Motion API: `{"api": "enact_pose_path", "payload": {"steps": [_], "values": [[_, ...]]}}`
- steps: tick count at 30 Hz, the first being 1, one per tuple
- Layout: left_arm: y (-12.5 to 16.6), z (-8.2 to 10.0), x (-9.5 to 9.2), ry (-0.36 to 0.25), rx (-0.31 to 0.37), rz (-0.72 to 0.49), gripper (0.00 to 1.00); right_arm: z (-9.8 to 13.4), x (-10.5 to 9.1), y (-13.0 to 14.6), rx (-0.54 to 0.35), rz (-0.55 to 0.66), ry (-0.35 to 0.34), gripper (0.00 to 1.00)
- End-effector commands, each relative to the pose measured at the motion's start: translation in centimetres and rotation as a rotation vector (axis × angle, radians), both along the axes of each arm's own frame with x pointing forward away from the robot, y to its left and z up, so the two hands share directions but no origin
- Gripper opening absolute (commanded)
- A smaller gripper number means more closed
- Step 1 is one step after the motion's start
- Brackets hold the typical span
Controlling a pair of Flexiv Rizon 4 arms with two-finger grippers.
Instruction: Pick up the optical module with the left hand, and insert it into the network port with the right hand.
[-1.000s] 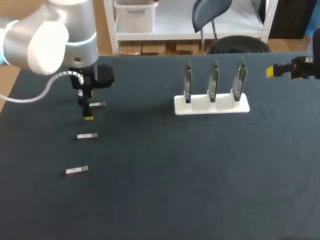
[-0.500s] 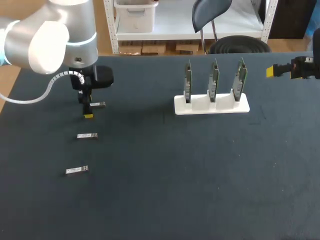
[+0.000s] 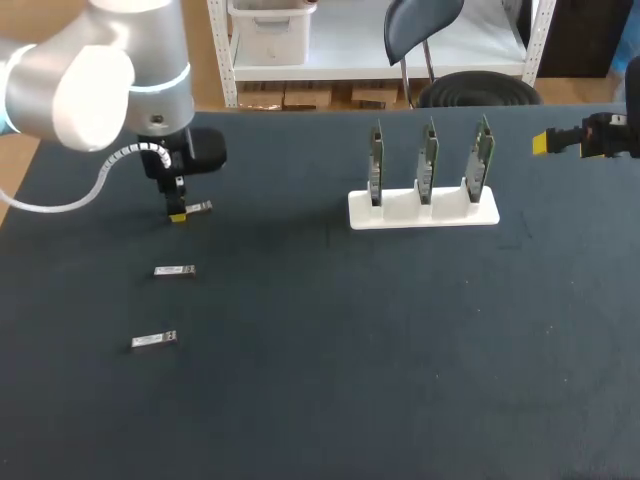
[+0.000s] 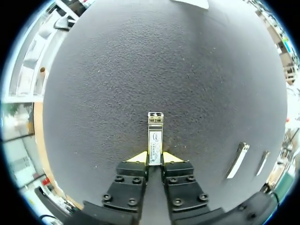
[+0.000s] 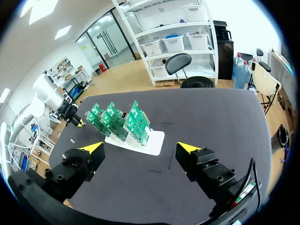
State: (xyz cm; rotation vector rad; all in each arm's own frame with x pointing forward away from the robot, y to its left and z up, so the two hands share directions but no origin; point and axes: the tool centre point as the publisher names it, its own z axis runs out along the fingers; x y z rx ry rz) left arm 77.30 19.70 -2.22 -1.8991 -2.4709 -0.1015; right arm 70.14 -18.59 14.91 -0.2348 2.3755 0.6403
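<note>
Since a second ago the left gripper point(image 4: 155, 158) has closed and now pinches the module point(image 4: 155, 136) at the table's 10 o'clock. The module's long axis runs 9-to-3, free end toward 3. The right gripper point(image 5: 140, 149) is spread.

A slim silver optical module point(image 4: 155, 136) is held level by one end between the tips of the left gripper point(image 4: 155, 158), near the far-left corner of the table point(image 3: 330, 390). A second module point(image 3: 174, 271) and a third module point(image 3: 154, 341) are laid flat along the left edge. Three green boards point(image 3: 428, 155) are stood upright in a white stand point(image 3: 423, 209) near the far edge.
</note>
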Motion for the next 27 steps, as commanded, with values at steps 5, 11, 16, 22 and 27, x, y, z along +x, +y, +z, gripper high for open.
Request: {"api": "enact_pose_path", "payload": {"steps": [5, 11, 16, 22, 27], "values": [[-0.4, 1.8, 1.4, -0.076, -0.177, 0.186, 0.0, 0.1, -0.2, 0.1, -0.004, -0.005, 0.0, 1.0], [-1.3, 7.1, 3.8, -0.195, -0.4, 0.407, 0.0, 0.1, -0.2, 0.1, -0.004, -0.005, 0.0, 1.0], [-2.4, 12.0, 5.4, -0.274, -0.597, 0.534, 0.0, 0.1, -0.2, 0.1, -0.004, -0.005, 0.0, 1.0], [-4.7, 17.1, 5.6, -0.294, -0.846, 0.557, 0.0, 0.1, -0.2, 0.1, -0.004, -0.005, 0.0, 1.0], [-7.5, 20.5, 4.7, -0.304, -1.015, 0.512, 0.0, 0.1, -0.2, 0.1, -0.004, -0.005, 0.0, 1.0]]}}
